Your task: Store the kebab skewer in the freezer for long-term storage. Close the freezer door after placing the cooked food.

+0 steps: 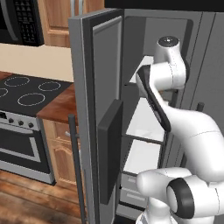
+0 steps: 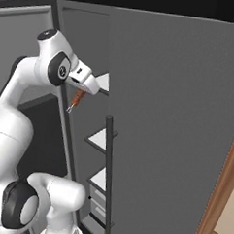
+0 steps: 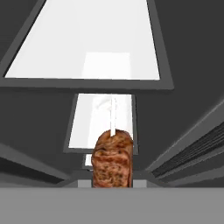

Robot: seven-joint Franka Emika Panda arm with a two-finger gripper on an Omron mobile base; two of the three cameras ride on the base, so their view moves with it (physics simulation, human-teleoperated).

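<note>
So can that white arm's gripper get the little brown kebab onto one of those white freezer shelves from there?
Probably yes. The tall grey freezer door stands wide open, and the gripper, holding the brown kebab skewer, hangs right beside the white shelves with nothing between.

The arm rises from the base in 2 stacked white segments with dark joints, bends forward at the elbow and reaches up to shoulder height. The wrist turns down and forward. The gripper (image 2: pixel 80 93) points downward at a slant, seen in the right base view just below the white wrist housing. It is closed on the kebab skewer (image 2: pixel 76 99), which hangs from between the fingers. In the hand view the skewer (image 3: pixel 112 158) sits centred, its thin stick pointing away from the hand.
</note>
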